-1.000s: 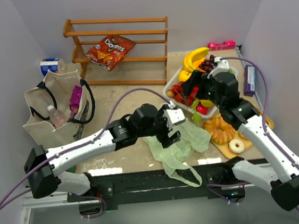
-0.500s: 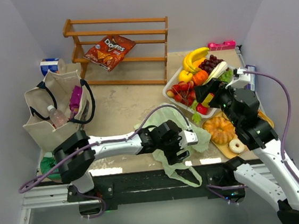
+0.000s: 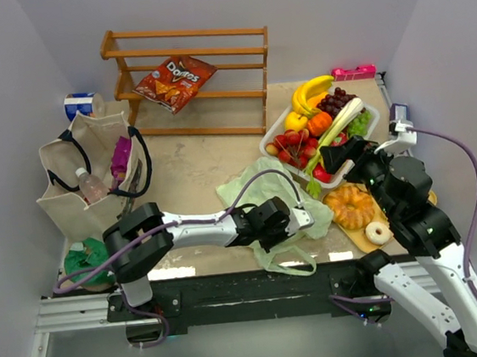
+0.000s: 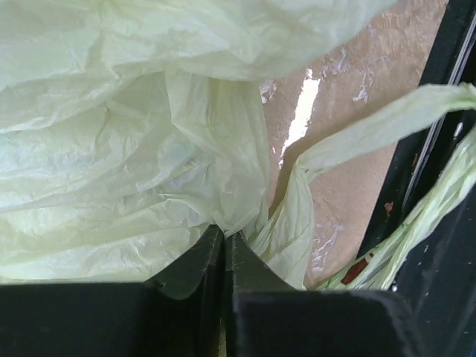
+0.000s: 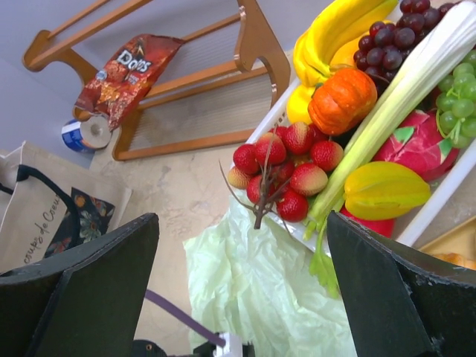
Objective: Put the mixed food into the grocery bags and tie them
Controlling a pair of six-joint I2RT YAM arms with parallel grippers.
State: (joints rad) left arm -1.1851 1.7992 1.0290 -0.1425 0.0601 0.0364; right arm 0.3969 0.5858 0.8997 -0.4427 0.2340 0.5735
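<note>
Bag-opening step, apparently: left hand [image 4: 224, 236] clamped on green bag [image 4: 111, 163] beside fruit tray [image 5: 435, 207]; right hand [image 5: 242, 223] open above it — next, lift to spread the mouth.

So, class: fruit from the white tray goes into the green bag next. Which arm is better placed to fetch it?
Probably the right. The right gripper is open and hangs beside the tray of fruit, while the left gripper is shut on the green bag and would have to let go.
</note>
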